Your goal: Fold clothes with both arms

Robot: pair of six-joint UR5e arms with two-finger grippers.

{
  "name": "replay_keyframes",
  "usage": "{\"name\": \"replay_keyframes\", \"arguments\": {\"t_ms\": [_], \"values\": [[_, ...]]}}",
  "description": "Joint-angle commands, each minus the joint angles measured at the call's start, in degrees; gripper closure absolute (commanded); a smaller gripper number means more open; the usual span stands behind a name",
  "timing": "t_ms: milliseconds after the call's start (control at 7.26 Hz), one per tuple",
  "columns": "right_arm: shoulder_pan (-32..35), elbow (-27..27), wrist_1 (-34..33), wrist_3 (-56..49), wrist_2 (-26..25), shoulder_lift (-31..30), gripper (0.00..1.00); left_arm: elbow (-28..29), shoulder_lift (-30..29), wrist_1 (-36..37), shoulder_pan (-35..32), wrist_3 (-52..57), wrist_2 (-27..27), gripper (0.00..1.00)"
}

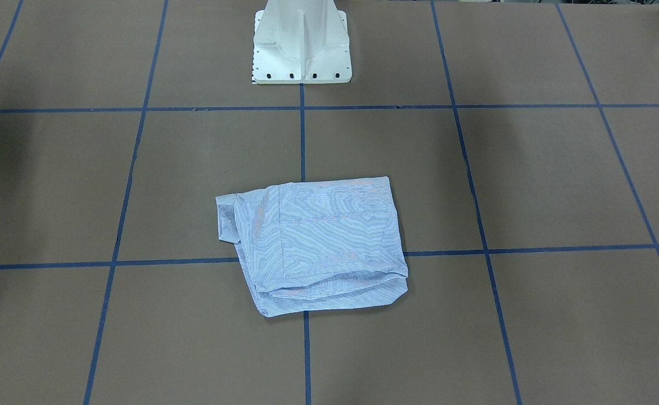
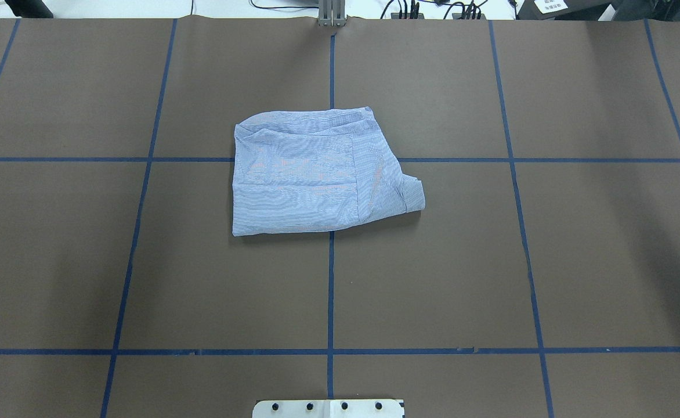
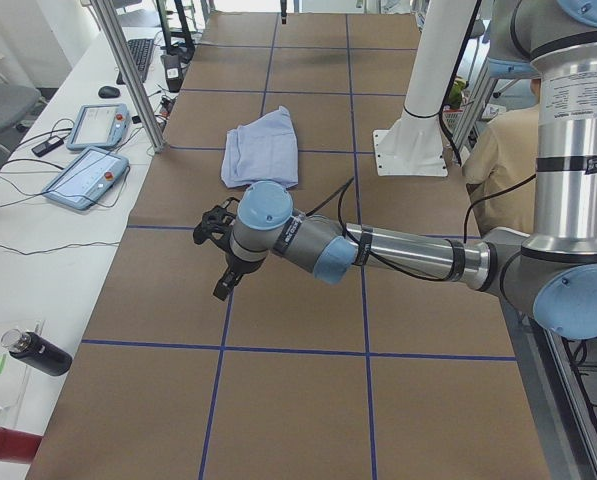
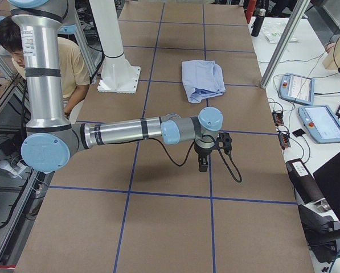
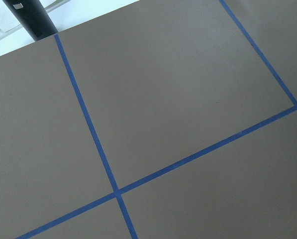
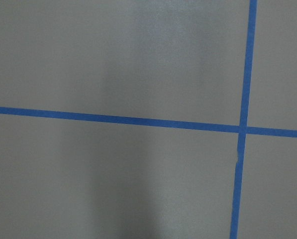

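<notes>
The clothes are one light blue pinstriped shirt (image 1: 318,242), lying folded into a compact rectangle near the table's middle (image 2: 317,174). It also shows in both side views (image 3: 261,148) (image 4: 202,79). Nothing is touching it. The left arm stretches low over the table with its black gripper (image 3: 222,288) well short of the shirt, towards the table's left end. The right arm's gripper (image 4: 203,165) hangs likewise towards the right end. I cannot tell whether either gripper is open or shut. Both wrist views show only brown table and blue tape lines, save for a black object and a white area in the left one's top corner.
The white pedestal base (image 1: 301,50) stands behind the shirt. Teach pendants (image 3: 88,175) (image 4: 323,122), cables and a black bottle (image 3: 38,352) lie on the side bench beyond metal posts (image 3: 128,80). A person (image 4: 73,62) sits behind the robot.
</notes>
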Motion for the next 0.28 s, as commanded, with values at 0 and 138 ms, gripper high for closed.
{"name": "replay_keyframes", "arguments": {"t_ms": [0,138], "values": [[-0.03,0.00,0.00,-0.04,0.00,0.03,0.00,-0.18,-0.06,-0.03,0.00,0.02,-0.06,0.01],[-0.03,0.00,0.00,-0.04,0.09,0.03,0.00,-0.70,-0.06,0.06,0.00,-0.15,0.28,0.01]]}}
